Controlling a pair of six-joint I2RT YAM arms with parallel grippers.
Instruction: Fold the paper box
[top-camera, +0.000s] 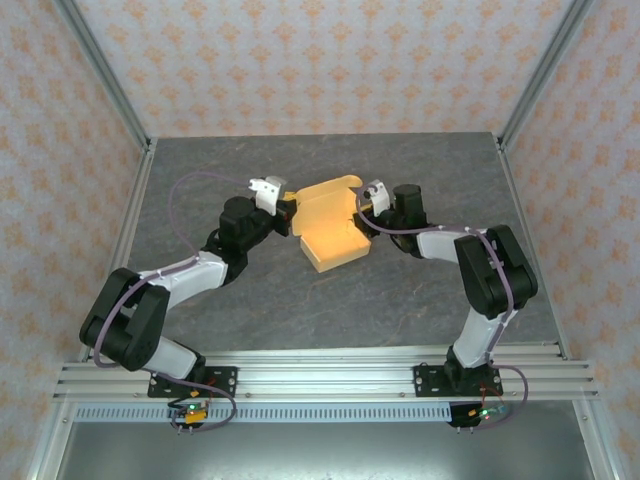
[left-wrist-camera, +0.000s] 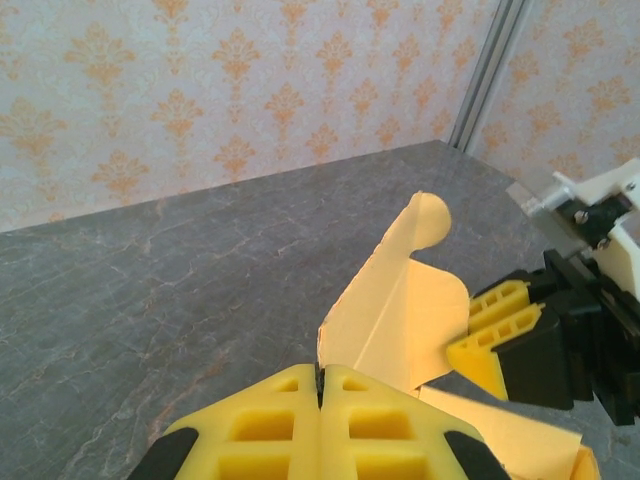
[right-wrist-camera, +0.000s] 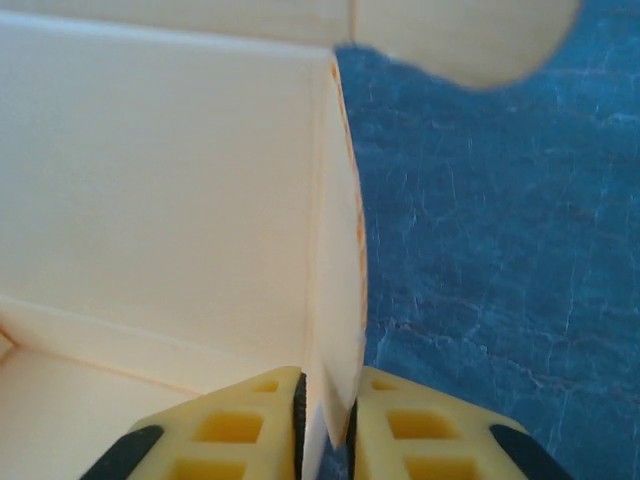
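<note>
The box (top-camera: 330, 225) sits on the table (top-camera: 200, 180) between the arms: left fingers (left-wrist-camera: 260, 425) pinch a flap, right fingers (right-wrist-camera: 235, 425) close around a wall. The light, thin card likely creases easily and is best gripped at panel edges near folds.

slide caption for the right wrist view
Right gripper closing around a thin wall of the pale orange-tan cardboard box.
</note>
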